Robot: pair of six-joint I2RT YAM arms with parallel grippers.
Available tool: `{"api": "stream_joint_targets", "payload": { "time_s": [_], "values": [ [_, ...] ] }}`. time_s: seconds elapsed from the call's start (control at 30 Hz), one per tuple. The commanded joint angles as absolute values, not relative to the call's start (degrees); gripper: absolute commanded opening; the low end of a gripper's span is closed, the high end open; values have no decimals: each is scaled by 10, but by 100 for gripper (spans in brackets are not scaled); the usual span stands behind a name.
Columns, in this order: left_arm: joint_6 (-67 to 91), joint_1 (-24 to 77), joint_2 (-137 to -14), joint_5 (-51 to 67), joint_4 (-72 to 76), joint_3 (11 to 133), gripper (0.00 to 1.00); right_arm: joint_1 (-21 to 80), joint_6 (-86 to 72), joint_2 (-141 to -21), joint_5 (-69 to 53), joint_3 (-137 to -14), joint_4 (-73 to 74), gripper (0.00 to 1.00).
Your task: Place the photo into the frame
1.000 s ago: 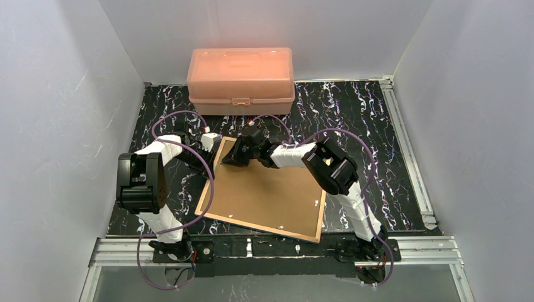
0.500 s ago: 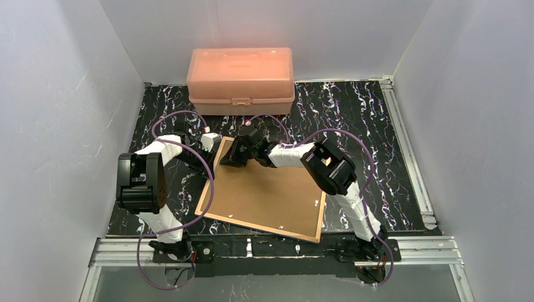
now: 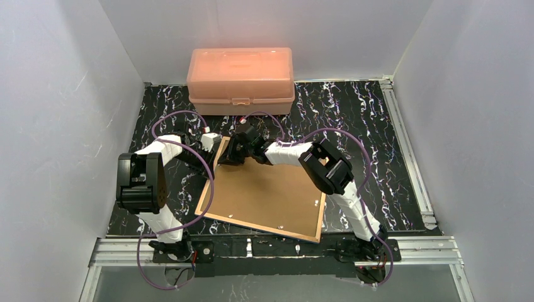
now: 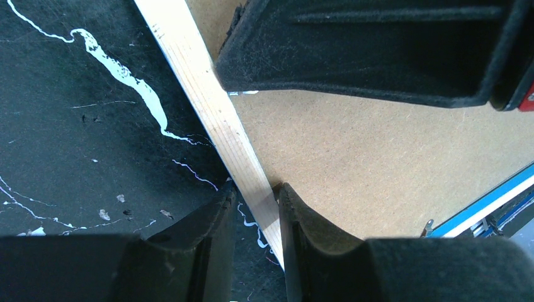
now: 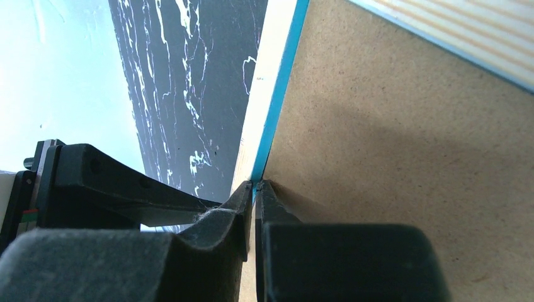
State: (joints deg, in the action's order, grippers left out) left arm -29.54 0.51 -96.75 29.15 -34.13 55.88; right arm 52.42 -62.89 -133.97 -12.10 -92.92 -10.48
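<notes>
Frame (image 3: 264, 196) back-up, long axis ~L-R

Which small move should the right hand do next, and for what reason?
Probably move slightly to bend the metal tab up off the backing: the frame lies back-up, the left hand clamps its wooden edge, and the right hand pinches the tab at the frame's edge.
</notes>
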Motion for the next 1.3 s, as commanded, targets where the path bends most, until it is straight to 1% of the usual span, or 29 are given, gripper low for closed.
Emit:
{"api": "stream_joint_targets", "payload": {
  "time_s": [0.0,0.17,0.23,0.33,0.4,0.53,0.77,0.83,0.97,1.07,1.17,1.23,1.27],
  "values": [
    [-321,18,-983,272,-377,536,12,522,-611,-1348,-123,-929,-101,15],
    [-318,18,-981,270,-384,541,12,498,-590,-1330,-151,-937,-131,17],
    [-316,15,-980,275,-399,550,13,486,-570,-1312,-157,-939,-120,23],
    [-312,3,-975,301,-433,577,18,467,-539,-1263,-146,-910,-101,34],
    [-308,-13,-970,330,-464,598,21,453,-509,-1227,-136,-877,-78,43],
    [-317,-38,-961,362,-512,639,25,417,-457,-1123,-103,-797,-20,54],
    [-343,-53,-965,384,-539,660,30,313,-407,-919,-39,-611,88,65],
    [-345,-53,-980,393,-540,650,31,287,-405,-872,-36,-571,104,66],
    [-340,-58,-992,387,-528,647,30,258,-396,-809,-18,-539,174,68],
    [-343,-67,-992,331,-487,646,27,251,-397,-768,11,-511,224,71],
    [-362,-78,-999,281,-444,644,24,234,-407,-741,23,-476,251,78],
    [-386,-81,-1004,262,-429,640,21,214,-418,-729,5,-446,232,83],
    [-395,-81,-1004,256,-419,631,21,206,-425,-726,-19,-433,217,91]
  ]
}}
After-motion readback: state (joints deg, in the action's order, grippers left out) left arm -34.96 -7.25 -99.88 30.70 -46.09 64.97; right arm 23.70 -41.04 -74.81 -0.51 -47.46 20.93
